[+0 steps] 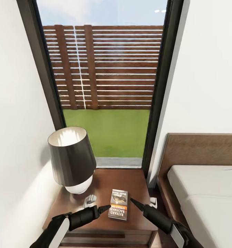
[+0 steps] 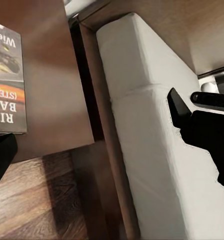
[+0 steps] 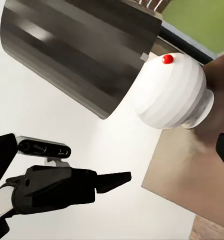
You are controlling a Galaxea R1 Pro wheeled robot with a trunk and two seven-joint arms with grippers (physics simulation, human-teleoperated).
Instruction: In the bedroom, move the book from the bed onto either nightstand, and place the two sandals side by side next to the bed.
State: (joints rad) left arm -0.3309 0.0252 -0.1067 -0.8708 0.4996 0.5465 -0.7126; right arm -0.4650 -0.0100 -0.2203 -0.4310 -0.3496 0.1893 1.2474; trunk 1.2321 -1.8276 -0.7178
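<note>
Left pincer (image 1: 107,207) beside "RICHARD" book (image 1: 118,204) on nightstand (image 1: 136,186)

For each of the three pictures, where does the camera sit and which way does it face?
Head view: from the head, forward and down at the nightstand, the book, both grippers.
Left wrist view: on the left arm, facing the bed; the right gripper shows.
Right wrist view: on the right arm, facing the lamp; the left gripper shows.
Shared: each wrist view shows the opposite gripper.

On the small dark-covered paperback book (image 1: 118,204) with an orange band, low in the frame's centre, we read "RICHARD BACHMAN"; the smaller lettering stays illegible.
</note>
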